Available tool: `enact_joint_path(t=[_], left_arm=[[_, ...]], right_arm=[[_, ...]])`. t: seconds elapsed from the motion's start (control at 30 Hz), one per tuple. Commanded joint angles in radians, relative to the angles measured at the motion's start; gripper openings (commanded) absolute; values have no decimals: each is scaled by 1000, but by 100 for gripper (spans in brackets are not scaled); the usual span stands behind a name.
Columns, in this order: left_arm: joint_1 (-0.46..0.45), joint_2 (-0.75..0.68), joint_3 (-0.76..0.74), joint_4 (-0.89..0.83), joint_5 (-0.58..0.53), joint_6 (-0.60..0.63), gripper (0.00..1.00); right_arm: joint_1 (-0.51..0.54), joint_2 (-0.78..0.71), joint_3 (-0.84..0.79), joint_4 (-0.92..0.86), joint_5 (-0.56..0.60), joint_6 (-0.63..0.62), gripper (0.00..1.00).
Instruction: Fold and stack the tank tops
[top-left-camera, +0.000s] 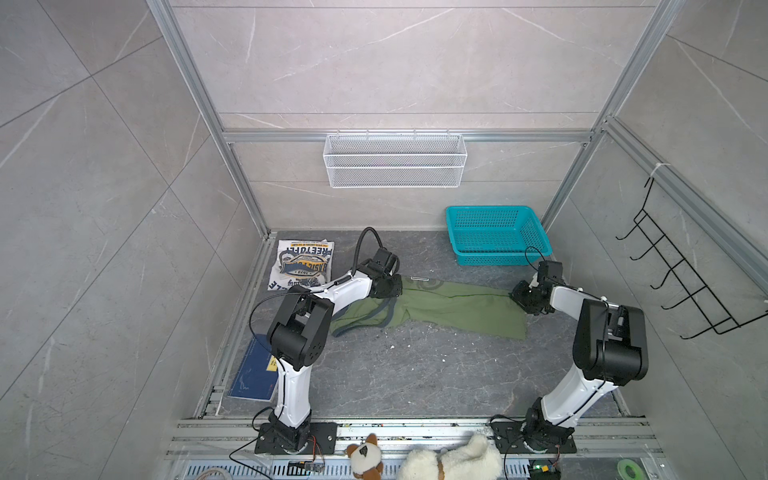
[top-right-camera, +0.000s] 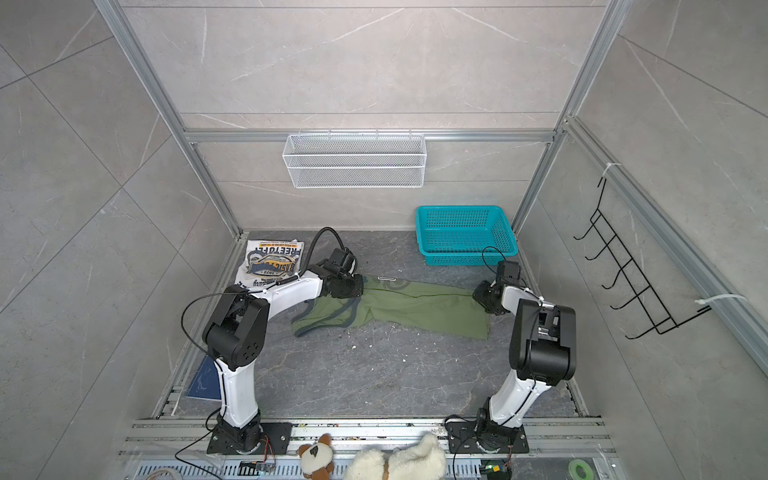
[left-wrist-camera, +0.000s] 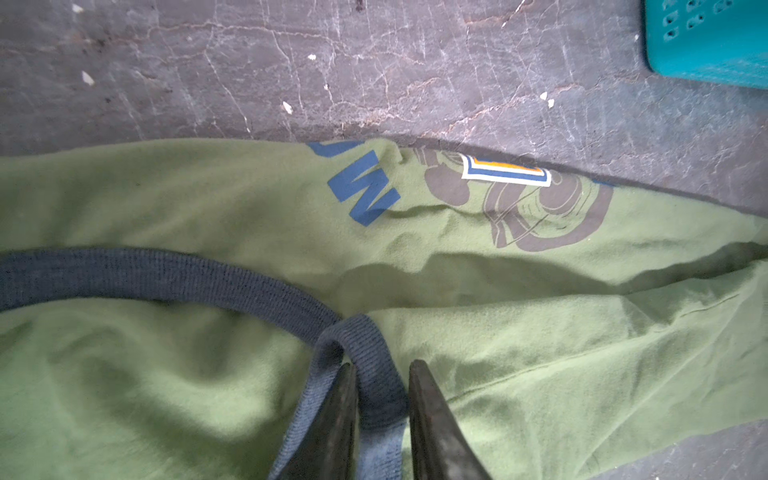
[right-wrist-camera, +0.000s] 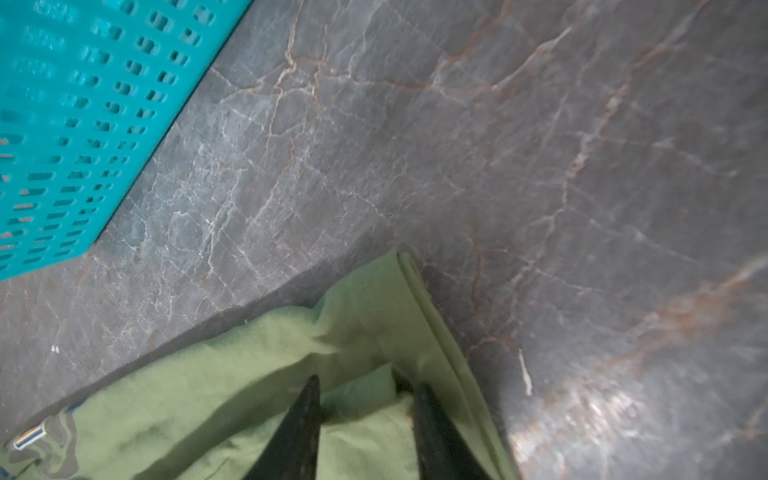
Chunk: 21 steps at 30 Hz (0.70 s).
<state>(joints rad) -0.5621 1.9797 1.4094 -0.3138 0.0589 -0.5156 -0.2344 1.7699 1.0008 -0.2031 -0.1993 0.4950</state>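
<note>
Progress first, biggest piece first. The olive tank top (top-left-camera: 457, 307) sprawls across the middle of the dark table (top-left-camera: 415, 374), a long, wrinkled strip running left to right with its navy-trimmed straps at the left end. By my reading it is narrowed lengthwise at most, so its folding is not finished. The white tank top (top-left-camera: 301, 264) sits in the far-left corner as a compact rectangle, print up. That one looks folded and parked. So one shirt is done and one is half way, with the stacking not yet started, since the two lie well apart.

Now the hands. The left gripper (left-wrist-camera: 382, 365) is down at the strap end, its jaws closing on the navy ribbed trim of the olive tank top. The right gripper (right-wrist-camera: 365, 380) is at the opposite, hem end near the far-right corner of the cloth. Green fabric bunches up between its jaws, but whether they have it clamped I cannot tell.

The count, big to small:
- Two arms, each with one gripper.
- Two tank tops.
- Two baskets: one white wire basket (top-left-camera: 395, 160) on the far wall and one teal basket (top-left-camera: 496, 232) at the far right of the table.
- One black hook rack (top-left-camera: 685, 270) on the right wall.
- One blue booklet (top-left-camera: 253, 374) at the near left.
- Two plush toys at the near edge, one large white (top-left-camera: 453, 461) and one small brown-and-white (top-left-camera: 365, 457).
</note>
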Motion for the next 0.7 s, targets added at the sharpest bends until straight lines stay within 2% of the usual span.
enact_joint_path(t=[0.0, 0.1, 0.3, 0.5, 0.67], left_arm=[[2, -1, 37, -8, 13, 6, 23], [4, 0, 40, -13, 9, 2, 20], [2, 2, 60, -28, 4, 2, 11], [1, -3, 81, -33, 8, -4, 2], [2, -10, 92, -34, 15, -12, 0]], right_arm=[[-2, 19, 24, 0, 1, -13, 30], [-2, 10, 20, -4, 10, -9, 20], [-2, -46, -4, -13, 57, 1, 8], [-2, -131, -27, -31, 101, 10, 3], [-2, -177, -36, -62, 126, 25, 0]])
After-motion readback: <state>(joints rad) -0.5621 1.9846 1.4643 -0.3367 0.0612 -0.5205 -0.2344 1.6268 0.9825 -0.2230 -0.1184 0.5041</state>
